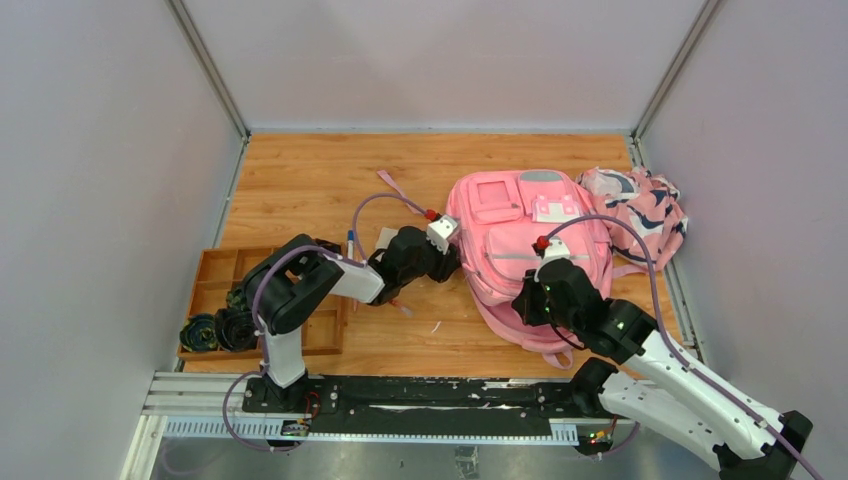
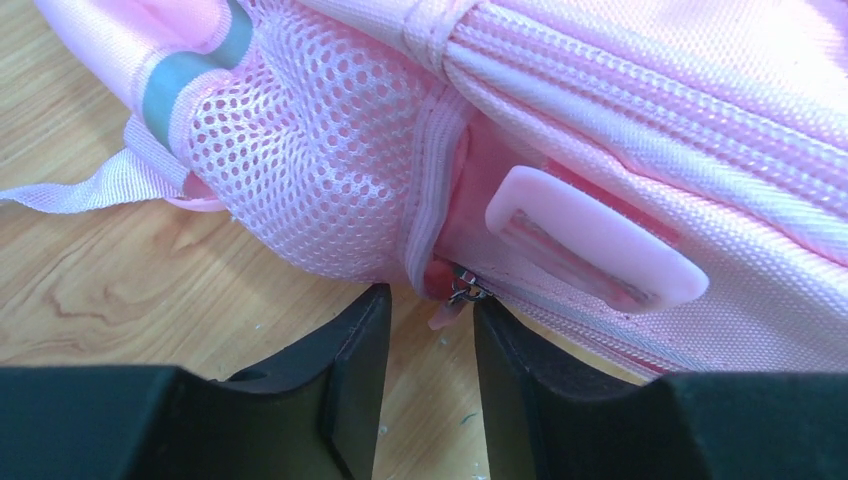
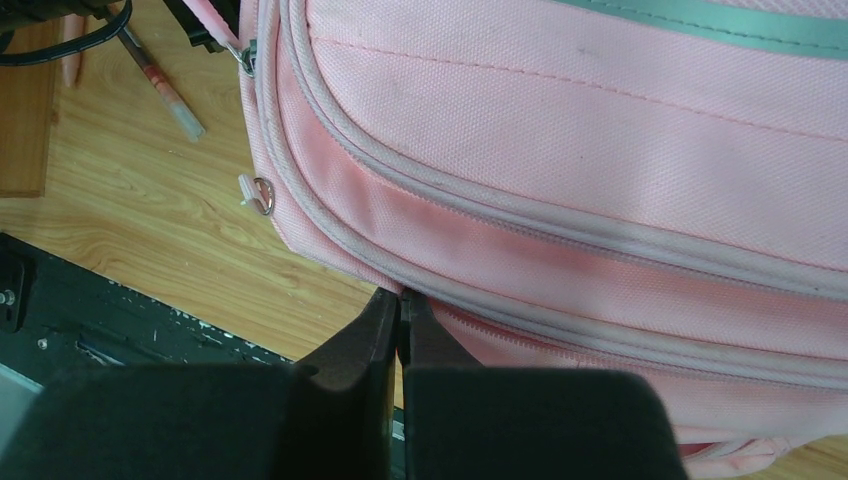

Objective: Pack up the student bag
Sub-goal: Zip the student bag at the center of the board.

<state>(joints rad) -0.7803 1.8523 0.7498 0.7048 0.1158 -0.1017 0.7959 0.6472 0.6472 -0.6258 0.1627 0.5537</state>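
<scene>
The pink student bag (image 1: 520, 235) lies flat on the wooden table, right of centre. My left gripper (image 1: 452, 262) is at the bag's left side. In the left wrist view it (image 2: 430, 305) is open, its fingers on either side of a small metal zipper pull (image 2: 462, 293) below the mesh side pocket (image 2: 320, 150). My right gripper (image 1: 527, 300) is at the bag's near edge. In the right wrist view it (image 3: 400, 300) is shut, tips against the bag's lower seam (image 3: 520, 320). I cannot tell whether it pinches fabric.
A wooden tray (image 1: 215, 270) with black rolls (image 1: 200, 332) sits at the left. A pink cloth with navy-white pattern (image 1: 640, 205) lies right of the bag. A pen (image 3: 165, 90) lies on the table left of the bag. The black base rail (image 1: 400, 395) runs along the near edge.
</scene>
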